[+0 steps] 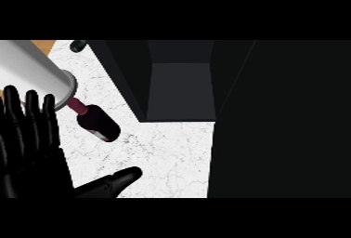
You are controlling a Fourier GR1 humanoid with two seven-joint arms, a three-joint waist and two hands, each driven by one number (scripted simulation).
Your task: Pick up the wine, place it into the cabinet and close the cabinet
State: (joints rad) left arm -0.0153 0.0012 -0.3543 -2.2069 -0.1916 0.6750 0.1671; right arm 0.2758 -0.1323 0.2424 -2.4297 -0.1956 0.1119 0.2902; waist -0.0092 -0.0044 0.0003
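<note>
Left to right for you:

- Upper left: one grey forearm-like cylinder (37,69) runs in from the frame's corner. It's a separate object, not part of an arm.
- Lower left: one hand in view, the left hand (31,162). Its fingers (31,111) are straight, side by side and pointing up the frame, with the thumb (116,179) splayed out to the right. It's fully open, holds nothing and touches nothing you can see.
- Just right of the fingertips: one wine bottle (97,122), dark red, on the white marble counter (165,158). Its neck points to the upper left and ends at the cylinder's rim. The body sits near the hand but clear of it, above the thumb. Whether it stands or lies, you can't tell from this angle. It's outside the cabinet.
- Top edge, left of centre: one small dark round thing (79,45) on the counter. You can't make out what it is.
- Centre: one black cabinet (179,88), open, with its grey inside showing. Black panels flank the opening, and the one on the right fills the rest of the frame.

Right hand doesn't show.
</note>
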